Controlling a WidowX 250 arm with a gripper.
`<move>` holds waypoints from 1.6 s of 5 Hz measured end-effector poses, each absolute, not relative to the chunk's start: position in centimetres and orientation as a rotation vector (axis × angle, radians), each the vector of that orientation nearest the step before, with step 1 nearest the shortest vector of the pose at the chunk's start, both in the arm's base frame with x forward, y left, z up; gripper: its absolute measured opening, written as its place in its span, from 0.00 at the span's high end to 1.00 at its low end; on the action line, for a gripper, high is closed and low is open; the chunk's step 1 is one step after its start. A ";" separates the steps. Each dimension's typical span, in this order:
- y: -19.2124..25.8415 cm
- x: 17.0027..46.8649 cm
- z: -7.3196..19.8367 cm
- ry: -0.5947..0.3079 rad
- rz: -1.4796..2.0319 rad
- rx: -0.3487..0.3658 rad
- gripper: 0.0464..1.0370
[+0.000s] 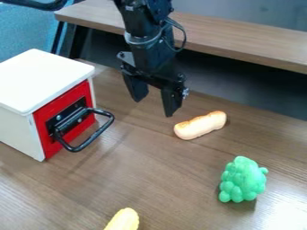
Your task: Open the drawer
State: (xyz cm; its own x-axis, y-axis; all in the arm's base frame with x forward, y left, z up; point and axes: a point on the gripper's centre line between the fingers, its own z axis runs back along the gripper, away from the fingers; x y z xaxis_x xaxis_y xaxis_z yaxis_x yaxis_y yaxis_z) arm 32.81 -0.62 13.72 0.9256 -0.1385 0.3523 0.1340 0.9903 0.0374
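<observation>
My gripper (155, 103) hangs above the table at the upper middle, with its two fingers apart and nothing between them. To its left stands a white box with a red front (46, 117), the drawer unit. A black loop handle (96, 134) sticks out from that red front toward the right. The red front sits flush in the box, so the drawer looks closed. Open space separates the gripper from the handle, which is lower and further left.
A tan bread roll (201, 125) lies right of the gripper. Green grapes (243, 179) rest at the lower right, and a yellow object (124, 220) is at the bottom edge. Behind the wooden table (168, 179) runs a raised wooden ledge (240, 40).
</observation>
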 end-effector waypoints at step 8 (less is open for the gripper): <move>6.7 30.8 8.1 -0.173 0.028 0.110 0.04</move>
State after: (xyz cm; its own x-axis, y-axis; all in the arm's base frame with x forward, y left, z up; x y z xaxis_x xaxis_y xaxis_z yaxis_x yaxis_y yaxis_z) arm 30.80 6.69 8.06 0.9847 0.0187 0.1730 -0.0376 0.9936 0.1064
